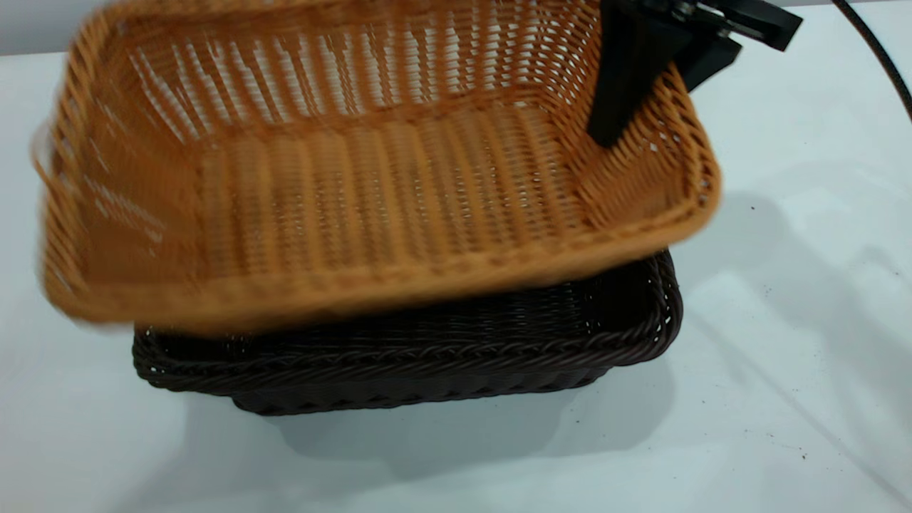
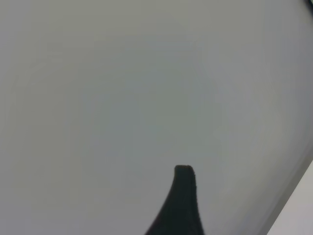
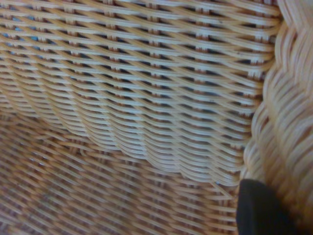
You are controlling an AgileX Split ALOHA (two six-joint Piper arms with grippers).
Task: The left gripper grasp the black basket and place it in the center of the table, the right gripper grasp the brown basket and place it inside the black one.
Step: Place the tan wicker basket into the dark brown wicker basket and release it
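Note:
The brown basket (image 1: 370, 185) hangs tilted in the air, its left end blurred, just above and partly over the black basket (image 1: 427, 356). The black basket rests flat on the white table (image 1: 784, 356) near its middle. My right gripper (image 1: 650, 110) comes in from the top right, shut on the brown basket's right short wall, with one finger (image 1: 620, 78) inside and the other outside the braided rim. In the right wrist view the orange-tan weave (image 3: 122, 98) fills the picture beside one black fingertip (image 3: 259, 210). My left gripper (image 2: 242, 196) is outside the exterior view; one finger (image 2: 182, 200) shows against a plain grey surface, holding nothing.
A braided black cable (image 1: 880, 57) runs down the far right edge. Bare white tabletop with a few dark specks (image 1: 766, 292) lies to the right of and in front of the black basket. The baskets' shadow falls on the table in front.

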